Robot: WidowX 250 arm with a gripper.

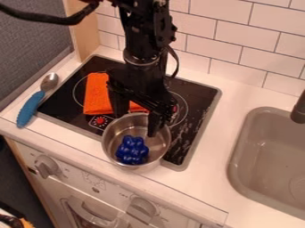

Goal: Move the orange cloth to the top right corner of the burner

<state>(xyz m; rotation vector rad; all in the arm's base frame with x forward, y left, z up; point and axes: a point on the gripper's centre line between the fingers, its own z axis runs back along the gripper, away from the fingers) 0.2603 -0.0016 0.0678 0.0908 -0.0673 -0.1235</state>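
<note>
The black gripper (pixel 138 117) hangs over the back rim of the metal pot, its two fingers spread apart with nothing held between them. The orange cloth (pixel 97 95) lies flat on the left part of the black burner (pixel 201 94), behind the pot. Its right portion runs behind the gripper, where a strip of orange shows; the middle is hidden by the gripper.
The metal pot (pixel 109 144) stands at the burner's front edge with blue toy grapes (pixel 131 150) inside. A blue-handled spoon (pixel 30 107) rests on the left counter. The sink (pixel 238 176) is at the right, and a tiled wall (pixel 231 43) rises behind.
</note>
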